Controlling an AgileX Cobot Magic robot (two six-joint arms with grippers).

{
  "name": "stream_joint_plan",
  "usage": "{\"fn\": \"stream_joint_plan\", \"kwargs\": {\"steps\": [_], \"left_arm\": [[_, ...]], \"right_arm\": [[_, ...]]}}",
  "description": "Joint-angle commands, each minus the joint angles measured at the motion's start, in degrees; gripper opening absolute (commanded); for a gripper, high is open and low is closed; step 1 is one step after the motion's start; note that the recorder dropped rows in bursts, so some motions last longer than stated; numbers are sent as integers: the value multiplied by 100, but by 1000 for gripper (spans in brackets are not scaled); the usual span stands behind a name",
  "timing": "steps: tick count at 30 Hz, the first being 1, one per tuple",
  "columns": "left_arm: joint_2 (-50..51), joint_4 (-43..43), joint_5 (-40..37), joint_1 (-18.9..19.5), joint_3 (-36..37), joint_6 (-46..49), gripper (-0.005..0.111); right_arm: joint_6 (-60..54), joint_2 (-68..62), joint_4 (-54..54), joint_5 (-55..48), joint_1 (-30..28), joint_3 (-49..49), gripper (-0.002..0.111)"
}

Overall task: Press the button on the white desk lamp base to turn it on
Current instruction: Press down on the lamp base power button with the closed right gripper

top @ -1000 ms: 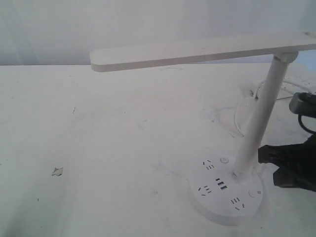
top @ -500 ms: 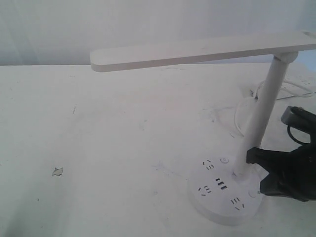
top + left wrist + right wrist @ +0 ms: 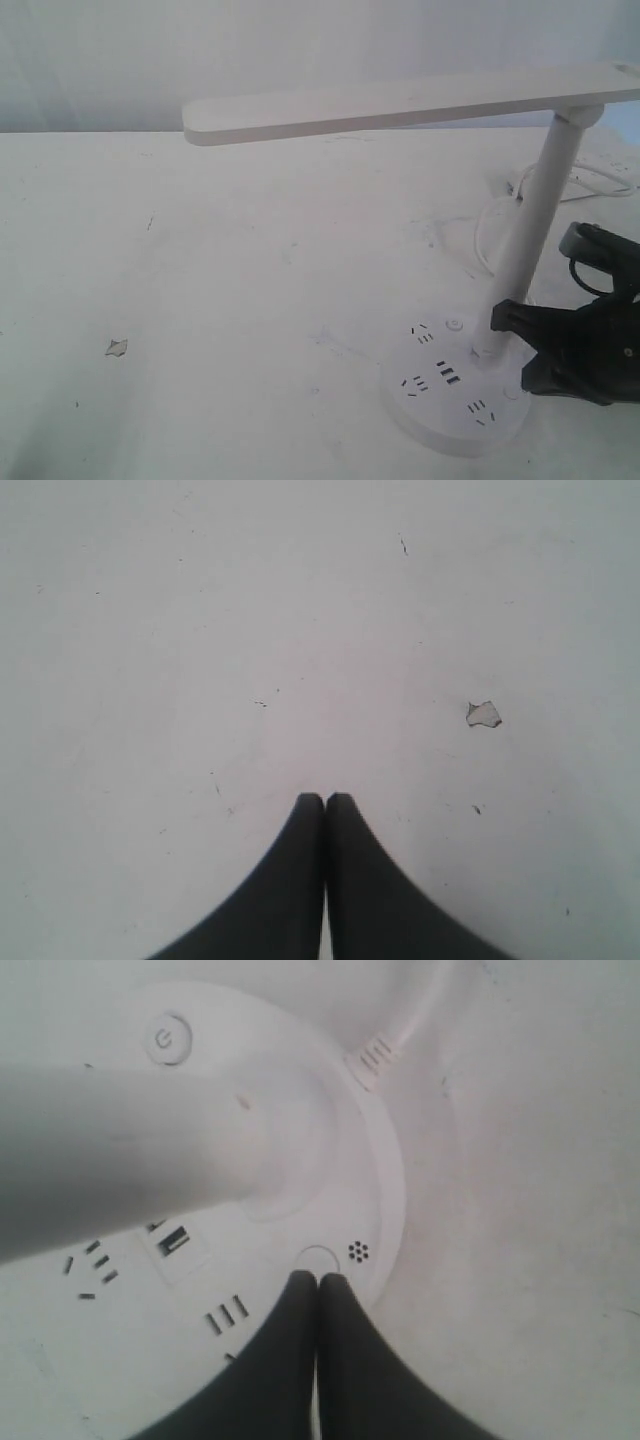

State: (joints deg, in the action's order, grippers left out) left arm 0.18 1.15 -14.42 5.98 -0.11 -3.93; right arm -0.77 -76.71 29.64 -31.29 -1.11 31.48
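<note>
The white desk lamp base [image 3: 440, 400] stands on the table at the lower right, its slanted pole [image 3: 530, 230] rising from it. In the right wrist view the base [image 3: 300, 1110] fills the left part of the picture. The button [image 3: 318, 1257], a plain round one with a faint grey ring, lies beside a small cluster of dark dots [image 3: 359, 1251]. My right gripper [image 3: 318, 1282] is shut, and its tips sit on the button's near edge, covering part of it. In the exterior view the right gripper [image 3: 523, 384] hides part of the button. My left gripper [image 3: 324, 800] is shut over bare table.
A second round button with a dark power mark [image 3: 168, 1038] sits on the base's far side [image 3: 455, 325]. The long lamp head [image 3: 400, 105] overhangs the table. A white cable [image 3: 590, 180] trails behind the pole. The table has a small chipped spot [image 3: 116, 347].
My right gripper has moved left and down from beside the base until its shut tips are over the button. The lamp and the left gripper have not moved.
</note>
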Motion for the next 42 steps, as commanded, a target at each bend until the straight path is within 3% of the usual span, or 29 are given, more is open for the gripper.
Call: {"fn": "stream_joint_plan", "kwargs": {"steps": [1, 42], "left_arm": [[-18, -3, -10, -47, 11, -7, 0], [-18, -3, -10, -47, 11, -7, 0]], "right_arm": [[-411, -3, 492, 48, 5, -33, 0], [-692, -669, 829, 336, 5, -22, 0]]}}
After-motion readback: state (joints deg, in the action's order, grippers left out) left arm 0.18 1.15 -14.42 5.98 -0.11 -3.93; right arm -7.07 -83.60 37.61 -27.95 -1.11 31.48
